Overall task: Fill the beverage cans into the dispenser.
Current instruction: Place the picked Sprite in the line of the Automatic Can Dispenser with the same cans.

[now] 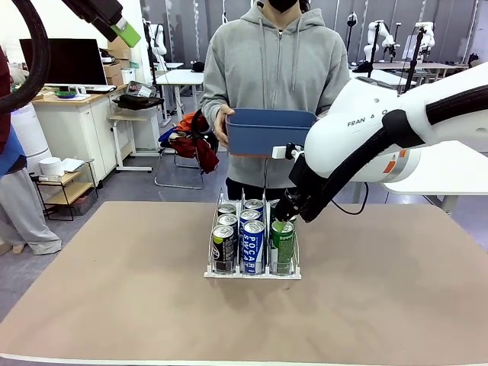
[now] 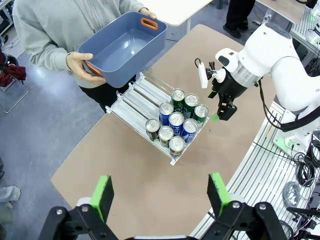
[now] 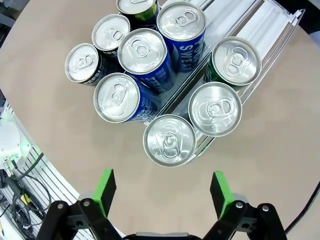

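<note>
Standing in the dispenser [image 2: 131, 98]: nine beverage cans [image 2: 176, 121]; both arms' jaws apart, empty.

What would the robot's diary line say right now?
dispenser: cans in all three lanes | right claw: open, above green cans | left claw: open, raised | person holds blue bin

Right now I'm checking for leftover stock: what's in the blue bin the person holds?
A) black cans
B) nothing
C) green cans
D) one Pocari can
B: the left wrist view looks into the blue bin and shows a bare floor, while the cans stand in the dispenser.
</note>
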### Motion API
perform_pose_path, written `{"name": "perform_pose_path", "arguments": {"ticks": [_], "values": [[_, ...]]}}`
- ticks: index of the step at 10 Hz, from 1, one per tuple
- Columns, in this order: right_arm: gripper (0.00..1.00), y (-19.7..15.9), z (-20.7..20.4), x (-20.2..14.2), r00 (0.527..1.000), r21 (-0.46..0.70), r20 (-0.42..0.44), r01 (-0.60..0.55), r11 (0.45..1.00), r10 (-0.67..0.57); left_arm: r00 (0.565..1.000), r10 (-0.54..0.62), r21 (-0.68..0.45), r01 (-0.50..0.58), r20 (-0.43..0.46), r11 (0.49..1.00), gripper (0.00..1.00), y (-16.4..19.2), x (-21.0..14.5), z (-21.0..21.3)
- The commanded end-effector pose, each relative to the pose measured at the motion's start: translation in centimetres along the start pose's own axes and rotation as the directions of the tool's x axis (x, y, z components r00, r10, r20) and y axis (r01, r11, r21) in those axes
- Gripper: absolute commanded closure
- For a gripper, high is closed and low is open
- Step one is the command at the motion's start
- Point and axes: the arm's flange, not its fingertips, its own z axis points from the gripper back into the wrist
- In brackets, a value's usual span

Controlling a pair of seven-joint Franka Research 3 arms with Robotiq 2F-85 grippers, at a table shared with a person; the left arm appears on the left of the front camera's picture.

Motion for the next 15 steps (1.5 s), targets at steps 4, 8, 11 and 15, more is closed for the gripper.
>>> {"name": "perform_pose_path", "arguments": {"ticks": [4,8,11,15], "values": [[0.00,-1.4,4.7,0.2,0.998,0.074,-0.031,-0.056,0.996,0.059,1.000,0.007,0.011,-0.007,0.004,1.000,0.00,0.1,-0.1,-0.1],[0.00,-6.4,15.4,2.1,0.995,0.161,0.101,-0.040,0.986,0.023,1.000,0.007,0.011,-0.007,0.004,1.000,0.00,0.1,-0.1,-0.1],[0.00,-8.2,22.7,3.3,0.983,0.160,0.184,-0.057,0.986,0.027,1.000,0.007,0.011,-0.007,0.004,1.000,0.00,0.1,-0.1,-0.1],[0.00,-6.5,30.2,4.6,0.955,0.008,0.287,-0.079,0.997,0.074,1.000,0.007,0.011,-0.007,0.004,1.000,0.00,0.1,-0.1,-0.1]]}}
